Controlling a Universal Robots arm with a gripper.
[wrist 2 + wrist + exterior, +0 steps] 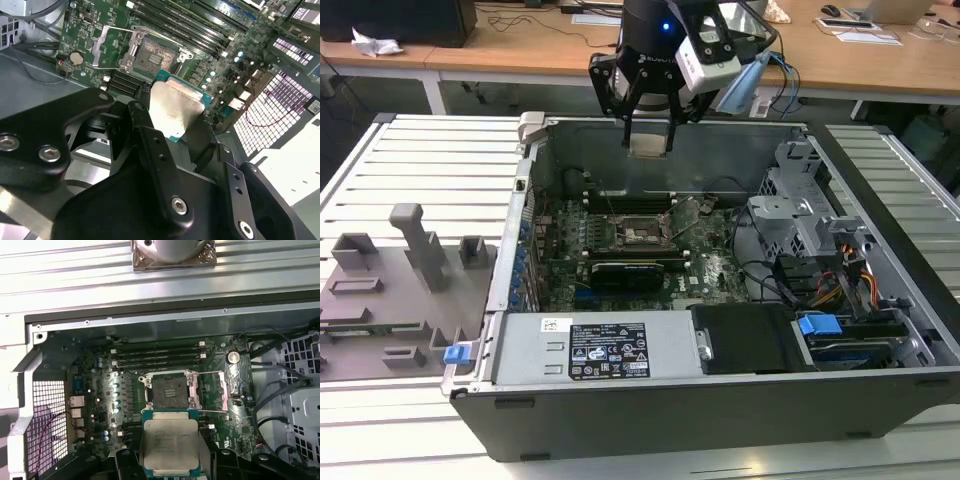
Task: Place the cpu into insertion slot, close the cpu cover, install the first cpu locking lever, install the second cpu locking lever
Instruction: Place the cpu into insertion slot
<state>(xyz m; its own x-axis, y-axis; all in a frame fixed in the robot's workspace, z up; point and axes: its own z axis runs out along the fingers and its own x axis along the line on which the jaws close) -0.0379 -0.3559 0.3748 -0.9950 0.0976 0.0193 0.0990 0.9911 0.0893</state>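
cpu point(170, 444): flat silver chip, up in the air, well apart from the insertion slot point(167, 390).
hand point(648, 138): clenched on the cpu's sides.
cpu cover point(100, 46): flipped open beside the bare slot.
step: the first one, i think; the chip must go in flat and square.

Silver-topped cpu point(170, 445) is held up well above the dark square insertion slot point(167, 392), which lies bare, cpu cover point(98, 47) swung open beside it.
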